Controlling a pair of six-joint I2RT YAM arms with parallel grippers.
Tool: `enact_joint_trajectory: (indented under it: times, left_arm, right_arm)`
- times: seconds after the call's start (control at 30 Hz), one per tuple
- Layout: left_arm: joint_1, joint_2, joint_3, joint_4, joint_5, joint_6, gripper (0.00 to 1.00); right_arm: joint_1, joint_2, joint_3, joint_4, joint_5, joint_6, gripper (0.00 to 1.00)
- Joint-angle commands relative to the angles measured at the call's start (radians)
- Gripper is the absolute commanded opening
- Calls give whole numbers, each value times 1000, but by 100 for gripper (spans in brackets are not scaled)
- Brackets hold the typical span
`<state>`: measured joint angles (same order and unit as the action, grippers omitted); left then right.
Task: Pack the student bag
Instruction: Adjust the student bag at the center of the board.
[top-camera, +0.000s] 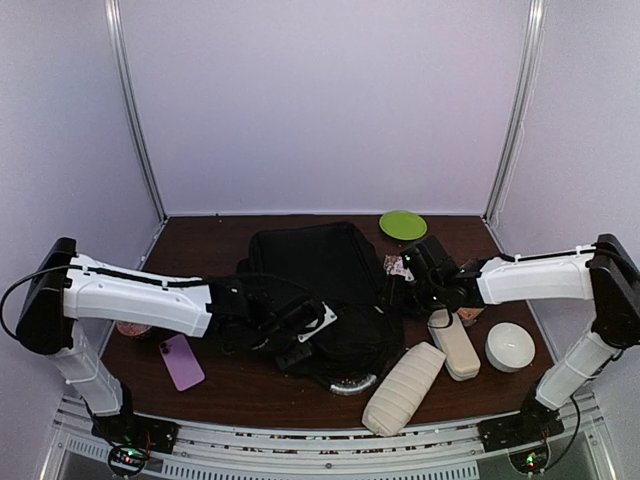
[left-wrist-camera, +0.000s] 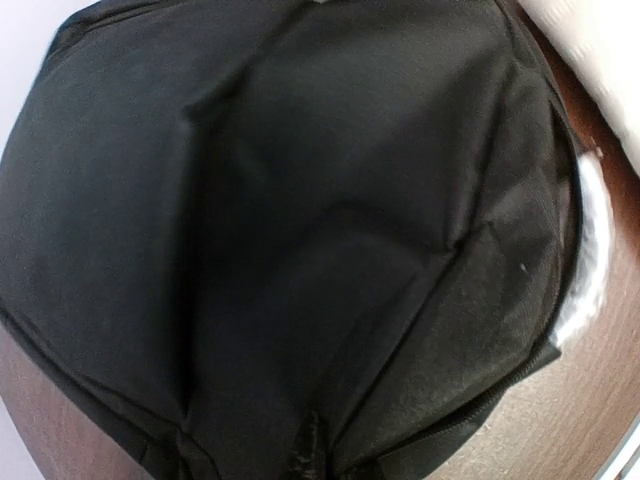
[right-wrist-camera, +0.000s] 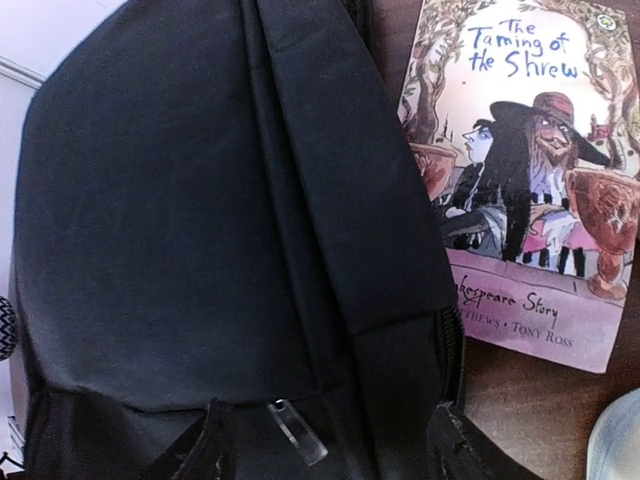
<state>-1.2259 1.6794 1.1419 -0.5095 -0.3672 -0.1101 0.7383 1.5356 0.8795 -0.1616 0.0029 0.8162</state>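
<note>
**Operator:** Bag (top-camera: 320, 265): location?

**Technician:** Centre of table (top-camera: 250, 398), lying flat. Long axis from 12 to 6 o'clock, tipped slightly toward 11 and 5. Silvery rim (top-camera: 352, 384) at the 5 o'clock end, toward the arm bases.

**Operator:** Left gripper (top-camera: 300, 340)?

**Technician:** On the near-left panel, about 7 o'clock from bag centre. Fingers pressed together, though only just in sight in the wrist view. Wrist view: mostly black cloth, folds drawn in toward the bottom edge. Probably a pinch of fabric; not confirmed.

**Operator:** Right gripper (top-camera: 412, 272)?

**Technician:** At the bag's 3 o'clock edge, beside the book (right-wrist-camera: 530, 180). Fingers shown in the wrist view. Spread apart.

**Operator:** Governing relation for the coming move?

**Technician:** Rim near the left fingers, at roughly 4 o'clock from them. Rim well apart from the right gripper, at its 7 o'clock. Left arm nearer the mouth. Probable step: raise the cloth off the rim toward 12 o'clock to open the mouth.

**Operator:** Book?

**Technician:** Touching the bag at 3 o'clock, left edge of cover under a strap. Nearest to the right gripper. Clear the strap before any pick.
</note>
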Motion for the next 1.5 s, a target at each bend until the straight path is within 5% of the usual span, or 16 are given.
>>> enact_joint_trajectory:
  times: [0.0,0.43,0.67,0.77,1.0,1.27,1.47]
  left_arm:
    - [59,-115,-49,75,-15,-162,0]
    - [68,-301,-103,154,-24,-550,0]
    - [131,-259,-62,207,4,-659,0]
    - [187,-234,-51,253,45,-682,0]
    - [254,-193,-5,330,87,-735,0]
    - [255,-281,-80,449,2,-860,0]
    - [219,-364,-212,508,-142,-1006,0]
  right_arm:
    - [-11,113,114,-30,-28,-25,63]
    - [31,559,767,-270,-323,-185,62]
    - [27,516,948,-316,-277,-208,66]
    - [4,387,909,-308,-172,-197,69]
    - [-13,13,529,-224,117,-135,74]
    - [-74,-189,98,-31,10,70,76]
    - [-81,-55,89,126,-189,240,76]
